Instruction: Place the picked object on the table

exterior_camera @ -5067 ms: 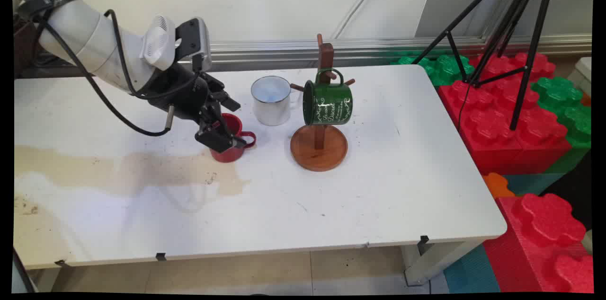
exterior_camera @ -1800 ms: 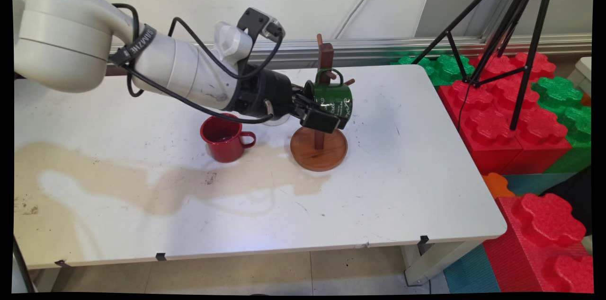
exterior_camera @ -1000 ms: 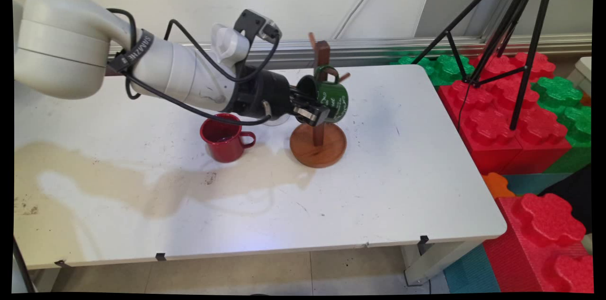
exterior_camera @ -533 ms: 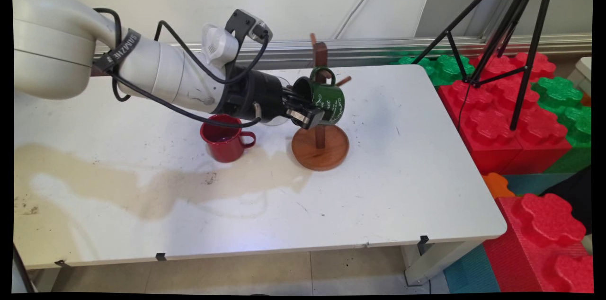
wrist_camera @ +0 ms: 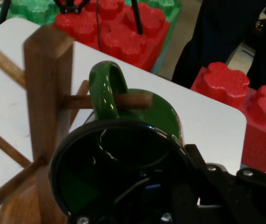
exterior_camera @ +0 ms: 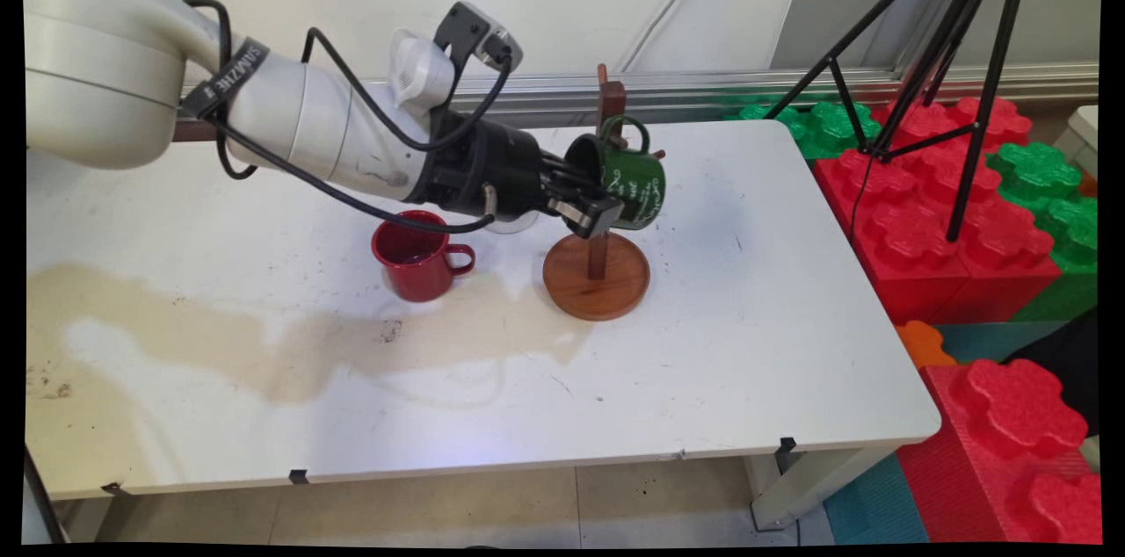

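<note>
A: What is seen nearest the camera?

B: A tan shadow [exterior_camera: 290,337] is spread over the near left part of the white desk [exterior_camera: 721,364]. Behind it a red mug [exterior_camera: 415,256] is stood upright, its handle turned to the picture's right.

A: And the arm?

B: The white arm [exterior_camera: 290,113] is brought in from the upper left and is stretched low and nearly level over the desk, sloping slightly down toward its wrist, with black cables [exterior_camera: 352,179] looped under and over it. The red mug is passed just above and behind by the wrist.

A: How is the gripper set?

B: The gripper [exterior_camera: 591,192] is closed on the rim of a green mug [exterior_camera: 635,186]: one finger is placed inside the mouth and the other outside the wall (this is clearest in the hand view, where the dark mouth of the green mug [wrist_camera: 123,172] is seen beside the gripper [wrist_camera: 170,205]).

A: Where is that mug held?

B: It is held on its side, mouth toward the arm, at the wooden mug stand [exterior_camera: 598,271]. Its handle [wrist_camera: 105,86] is still threaded by one peg [wrist_camera: 123,100] of the stand's post [wrist_camera: 46,98].

A: What is farther back?

B: A white mug [exterior_camera: 510,226] is mostly hidden behind the wrist. Beyond the desk's right end, red and green blocks [exterior_camera: 932,214] and a black tripod [exterior_camera: 958,47] are seen.
</note>
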`<action>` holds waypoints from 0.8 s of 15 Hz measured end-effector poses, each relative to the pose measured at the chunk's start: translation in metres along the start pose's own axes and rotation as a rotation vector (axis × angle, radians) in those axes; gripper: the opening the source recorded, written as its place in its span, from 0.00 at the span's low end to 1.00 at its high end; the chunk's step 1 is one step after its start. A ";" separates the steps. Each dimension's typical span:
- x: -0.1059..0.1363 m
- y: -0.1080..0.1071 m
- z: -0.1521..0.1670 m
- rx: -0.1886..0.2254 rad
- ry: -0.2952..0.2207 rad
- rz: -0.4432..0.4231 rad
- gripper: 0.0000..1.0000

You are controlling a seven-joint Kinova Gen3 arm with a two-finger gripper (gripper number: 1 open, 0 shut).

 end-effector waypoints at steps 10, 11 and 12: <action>0.008 0.013 -0.008 -0.055 -0.029 0.082 0.00; 0.008 0.015 -0.010 -0.062 -0.035 0.091 0.00; 0.008 0.018 -0.012 -0.070 -0.043 0.102 0.00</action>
